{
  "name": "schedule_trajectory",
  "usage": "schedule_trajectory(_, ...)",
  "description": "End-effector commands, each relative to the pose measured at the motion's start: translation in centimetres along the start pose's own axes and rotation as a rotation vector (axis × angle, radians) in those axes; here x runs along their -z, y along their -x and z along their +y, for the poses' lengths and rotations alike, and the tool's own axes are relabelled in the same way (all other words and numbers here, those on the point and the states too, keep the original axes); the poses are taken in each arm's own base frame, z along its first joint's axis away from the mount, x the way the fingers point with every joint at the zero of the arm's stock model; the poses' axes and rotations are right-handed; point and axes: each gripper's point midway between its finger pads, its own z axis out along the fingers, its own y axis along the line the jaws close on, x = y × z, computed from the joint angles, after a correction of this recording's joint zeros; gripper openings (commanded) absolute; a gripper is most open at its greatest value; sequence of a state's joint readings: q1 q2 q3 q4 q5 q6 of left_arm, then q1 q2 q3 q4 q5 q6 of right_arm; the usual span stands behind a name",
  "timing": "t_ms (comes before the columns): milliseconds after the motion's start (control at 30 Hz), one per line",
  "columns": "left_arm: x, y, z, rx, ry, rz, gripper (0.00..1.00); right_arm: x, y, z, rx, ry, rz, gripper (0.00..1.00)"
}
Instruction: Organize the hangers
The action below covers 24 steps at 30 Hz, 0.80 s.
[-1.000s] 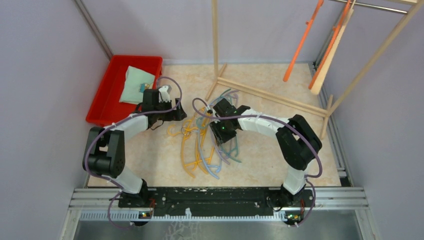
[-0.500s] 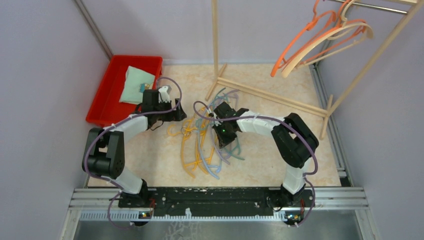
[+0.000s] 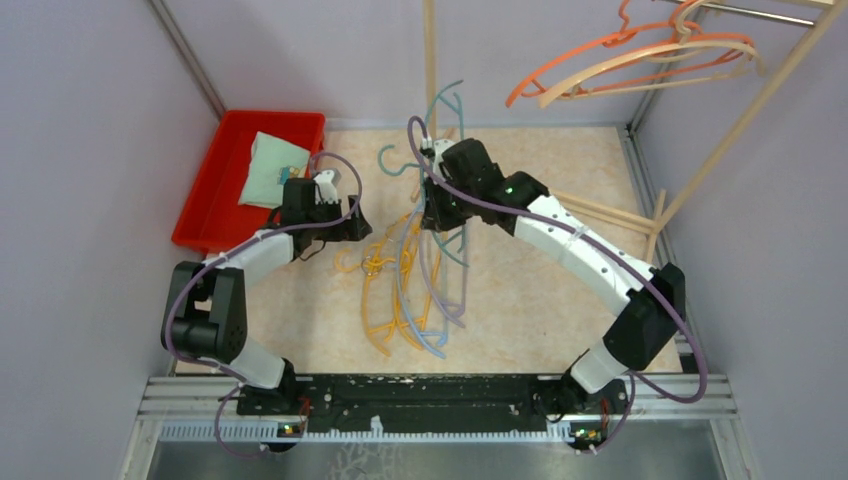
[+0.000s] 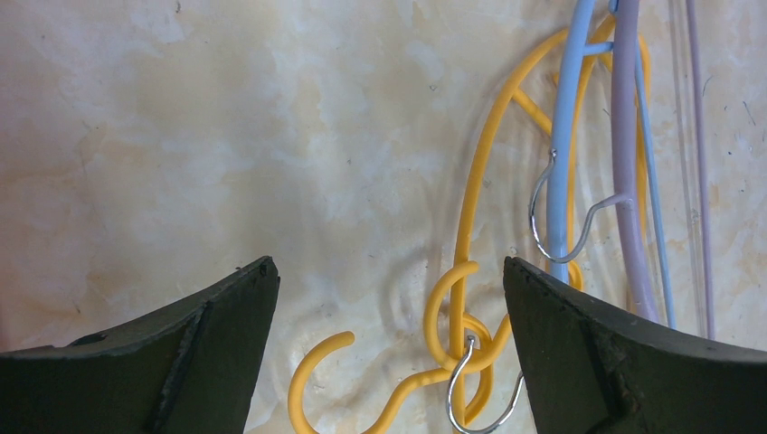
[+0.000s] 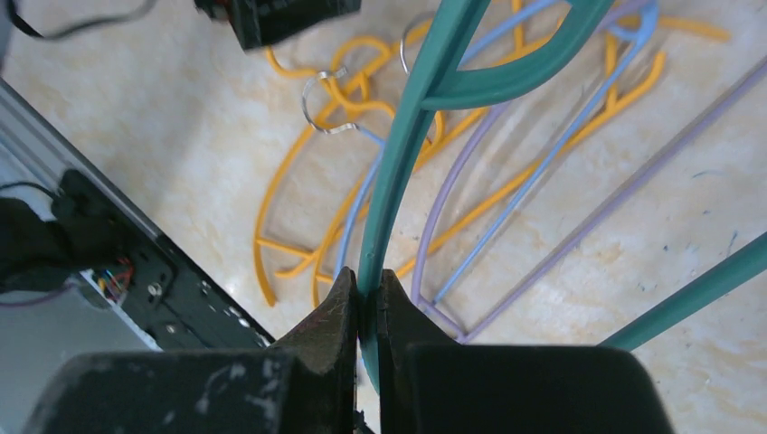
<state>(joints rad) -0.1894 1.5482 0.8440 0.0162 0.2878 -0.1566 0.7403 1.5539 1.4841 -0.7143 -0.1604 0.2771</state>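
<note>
From above, the right gripper (image 3: 438, 208) hangs over the far end of the pile of hangers (image 3: 405, 290) on the surface (image 3: 540, 300). The right wrist view shows its jaws clamped tight on a teal hanger (image 5: 411, 117). The hanger's bar runs up over yellow, light blue and lavender ones lying flat below. The left gripper (image 3: 342, 225) sits low beside the pile. Its own camera shows the jaws wide apart and holding nothing, over a yellow hanger (image 4: 470, 208) whose hook is tangled with a thin metal hook (image 4: 461, 398). Only the top view takes in the orange and beige hangers (image 3: 625, 60) on the rail (image 3: 760, 15), and the red bin (image 3: 200, 200).
</note>
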Motion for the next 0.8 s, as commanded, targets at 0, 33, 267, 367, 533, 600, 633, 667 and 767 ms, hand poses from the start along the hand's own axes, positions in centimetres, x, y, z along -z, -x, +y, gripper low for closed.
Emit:
schedule_trajectory(0,0.5,0.3,0.1,-0.017,0.007,-0.017,0.99,2.8,7.1,0.5,-0.077,-0.011,-0.253,0.00)
schedule_trajectory(33,0.5,0.3,0.1,-0.015,0.008,-0.018,0.99,3.3,9.2,0.9,-0.083,0.002,-0.323,0.00)
schedule_trajectory(267,0.8,0.4,0.1,-0.023,0.012,-0.025,0.98,7.0,22.1,3.5,-0.149,0.069,-0.713,0.00)
schedule_trajectory(367,1.1,0.6,0.1,-0.029,0.020,-0.031,0.99,8.4,25.2,3.1,-0.177,0.045,-0.832,0.00)
schedule_trajectory(533,1.4,0.3,0.4,-0.037,0.036,-0.030,0.98,10.8,28.0,1.6,-0.225,0.007,-0.959,0.00)
schedule_trajectory(600,1.4,0.2,0.5,-0.039,0.041,-0.028,0.99,11.1,28.5,0.6,-0.234,-0.010,-0.980,0.00)
schedule_trajectory(633,1.4,0.2,0.5,-0.041,0.042,-0.027,0.98,11.3,28.9,-0.1,-0.240,-0.012,-0.991,0.00)
schedule_trajectory(667,1.4,0.2,0.6,-0.042,0.044,-0.029,0.98,11.5,29.2,-0.7,-0.250,-0.014,-1.000,0.00)
schedule_trajectory(767,1.4,0.3,0.7,-0.047,0.047,-0.030,0.98,12.3,30.2,-3.6,-0.283,-0.039,-1.038,0.00)
